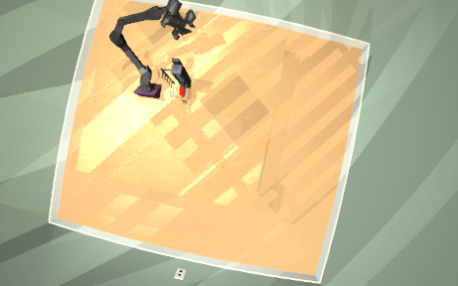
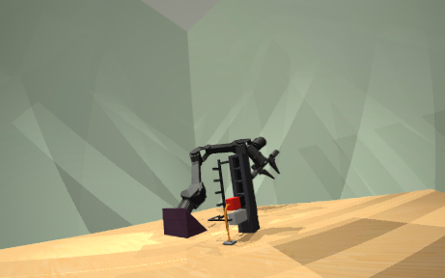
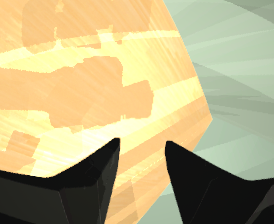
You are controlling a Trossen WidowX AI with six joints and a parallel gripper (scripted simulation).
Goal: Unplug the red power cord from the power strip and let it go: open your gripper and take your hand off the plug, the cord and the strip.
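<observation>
The dark power strip (image 1: 181,74) (image 2: 251,208) stands upright on the table. A red plug (image 1: 182,90) (image 2: 234,203) sits against its lower part, just above a grey block in the exterior view. A thin orange cord (image 2: 226,224) runs down from the red plug to a small flat grey piece on the table. My gripper (image 1: 185,31) (image 2: 277,176) (image 3: 143,144) is partly open and empty, in the air beyond the strip's upper end, clear of the plug and the cord. The wrist view shows only table and wall beyond the fingertips; the plug and strip are out of that view.
A thin dark rack with short pegs (image 1: 167,76) (image 2: 222,183) stands between the arm's purple base (image 1: 148,91) (image 2: 177,223) and the strip. My forearm passes above it, close to the strip's top in the exterior view. A pale rim (image 1: 60,164) borders the table.
</observation>
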